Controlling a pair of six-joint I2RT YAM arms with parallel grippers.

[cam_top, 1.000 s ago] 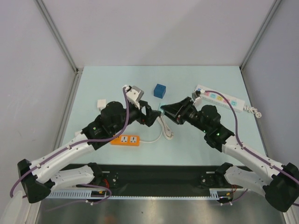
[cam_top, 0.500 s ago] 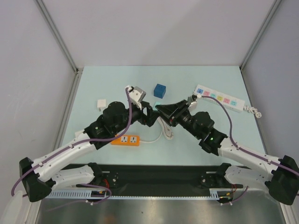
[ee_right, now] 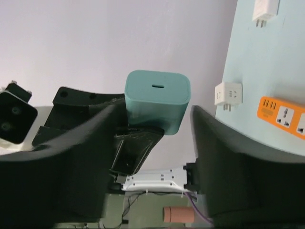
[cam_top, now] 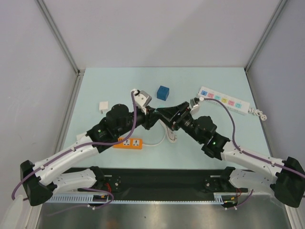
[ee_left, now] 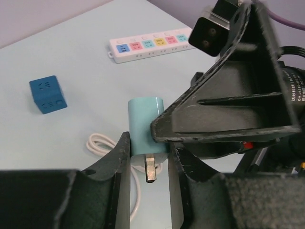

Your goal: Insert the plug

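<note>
On the table in the top view, a blue block sits flat, a cube with no long side, while the left wrist view shows the left gripper (ee_left: 150, 148) pinching a teal charger (ee_left: 145, 114), and the right wrist view shows the right gripper (ee_right: 155, 112) spread around it, no words readable.

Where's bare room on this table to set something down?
Bare: the far strip behind the blue cube and white power strip, and the far-left corner beyond the white block. Crowded: the centre, with left gripper, right gripper, cable and orange strip.
</note>
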